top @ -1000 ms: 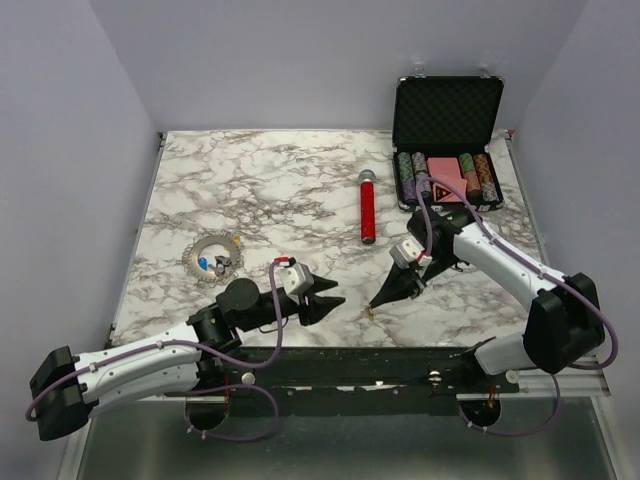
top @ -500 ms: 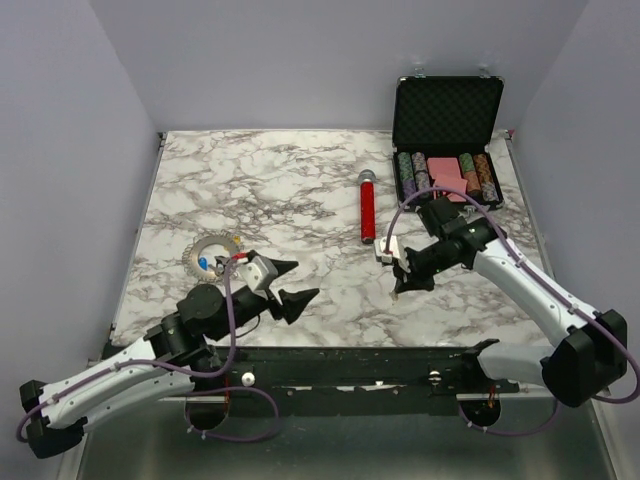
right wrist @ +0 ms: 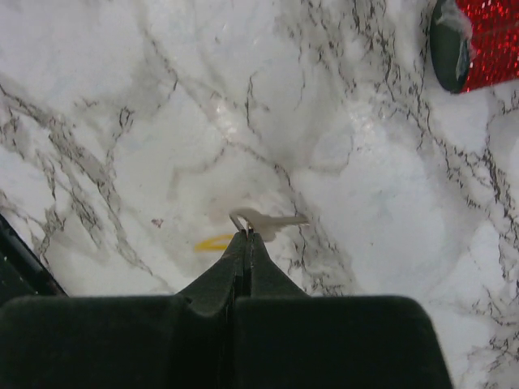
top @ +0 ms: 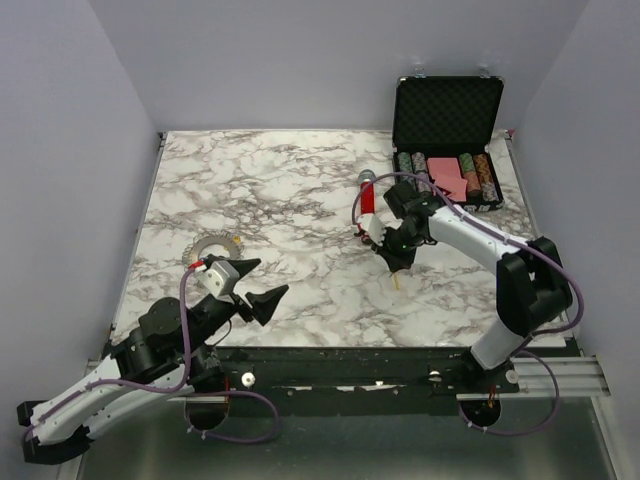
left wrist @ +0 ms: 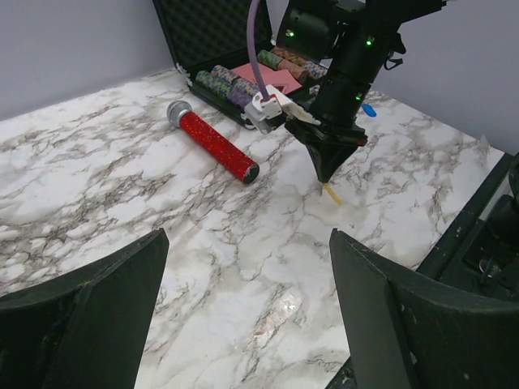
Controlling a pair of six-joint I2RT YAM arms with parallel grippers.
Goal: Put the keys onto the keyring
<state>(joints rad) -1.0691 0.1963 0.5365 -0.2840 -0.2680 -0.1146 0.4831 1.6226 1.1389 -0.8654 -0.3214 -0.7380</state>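
Arms: two, one at each near corner of the table (top: 280,180).
Left gripper (top: 273,277): open, its two fingers spread wide with nothing between them, above the near-left part of the table.
Right gripper (top: 396,268): closed to a point that aims down at the table, just near of the red cylinder (top: 367,205).
Key (top: 397,283): one is plainly seen. It has a yellow head, sits at the right gripper's tips and is low over the marble.
Keyring (top: 203,246): one, lying flat at the left of the table. Its near side is hidden behind the left wrist, and there is a small yellow spot on its rim.
Case (top: 447,110): one, lid up, at the far right. Inside are two rows of poker chips (top: 405,168) on each side of a pink block.
Top view only: the keyring and both arms together.
Left wrist view only: the right gripper (left wrist: 327,174) from the side, with the key (left wrist: 332,194) poking out below it, and a small blue item by the case that is too small to name.
Right wrist view only: the tips (right wrist: 246,235) pinch the silver part of the key (right wrist: 268,220), with the yellow beside it.
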